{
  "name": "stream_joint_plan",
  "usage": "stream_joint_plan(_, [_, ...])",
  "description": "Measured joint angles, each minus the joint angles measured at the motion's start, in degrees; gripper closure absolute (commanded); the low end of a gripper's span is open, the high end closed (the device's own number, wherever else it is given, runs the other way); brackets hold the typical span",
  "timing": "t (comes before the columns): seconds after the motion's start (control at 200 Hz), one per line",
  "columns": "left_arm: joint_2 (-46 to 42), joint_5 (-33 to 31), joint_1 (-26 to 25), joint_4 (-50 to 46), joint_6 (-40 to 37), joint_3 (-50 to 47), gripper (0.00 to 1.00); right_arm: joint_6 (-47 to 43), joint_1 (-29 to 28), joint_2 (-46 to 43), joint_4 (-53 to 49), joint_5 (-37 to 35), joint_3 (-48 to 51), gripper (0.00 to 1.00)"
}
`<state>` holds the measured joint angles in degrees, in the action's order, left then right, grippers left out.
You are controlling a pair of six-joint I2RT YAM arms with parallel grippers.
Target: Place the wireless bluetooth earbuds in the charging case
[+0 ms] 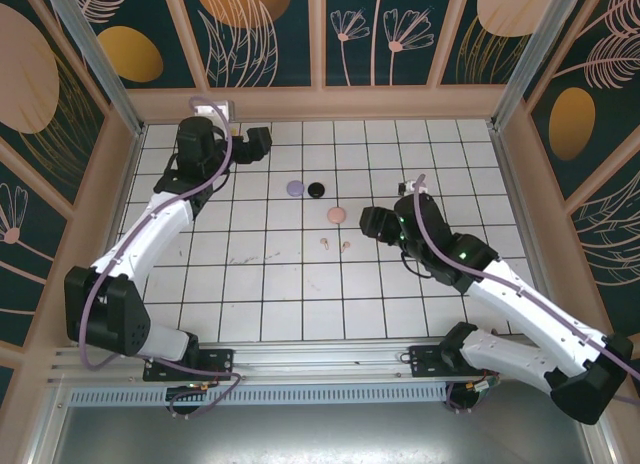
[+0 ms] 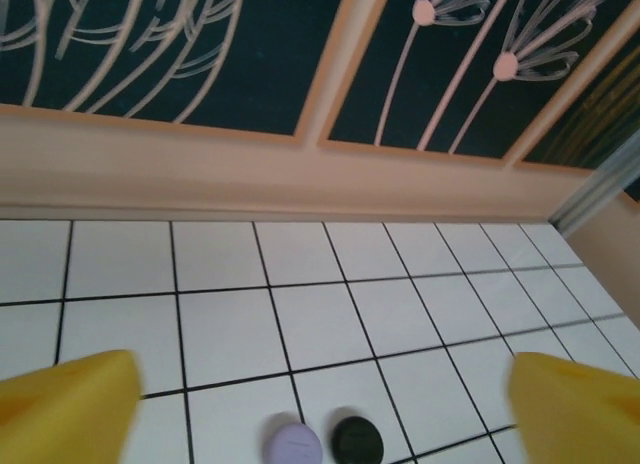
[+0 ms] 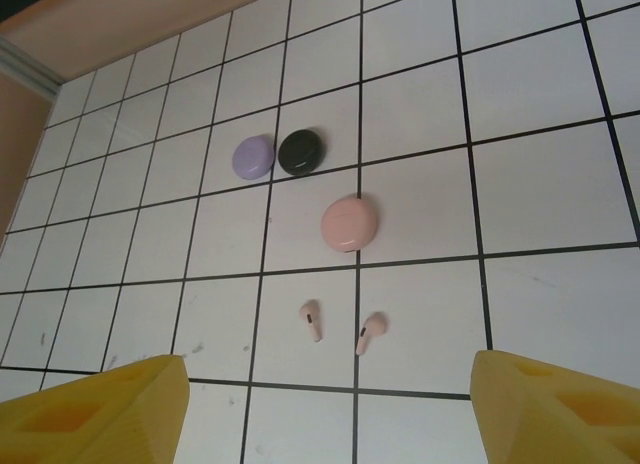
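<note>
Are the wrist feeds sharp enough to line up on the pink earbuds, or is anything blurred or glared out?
Right wrist: pink earbuds crisp, faint shadows, no glare; the near yellow fingertips are out of focus. Left wrist: softer overall, lilac case hazy at the bottom edge. Top external: evenly lit, sharp.

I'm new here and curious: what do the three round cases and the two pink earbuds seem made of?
Lilac case, black case and pink case: probably moulded plastic, smooth and matte to satin, judging by even colour and soft highlights on rounded lids. Earbuds: likely matching pale pink plastic; too small to judge the finish.
</note>
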<state>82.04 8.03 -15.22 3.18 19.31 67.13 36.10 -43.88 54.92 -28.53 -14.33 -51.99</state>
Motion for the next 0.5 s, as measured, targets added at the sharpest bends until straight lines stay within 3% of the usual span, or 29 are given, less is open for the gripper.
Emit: stream_joint_plan(0.5, [-7.8,-22.9,0.0,1.0,2.8,-1.5,0.01,-0.7,1.9,8.2,2.5,-0.6,-2.5,0.24])
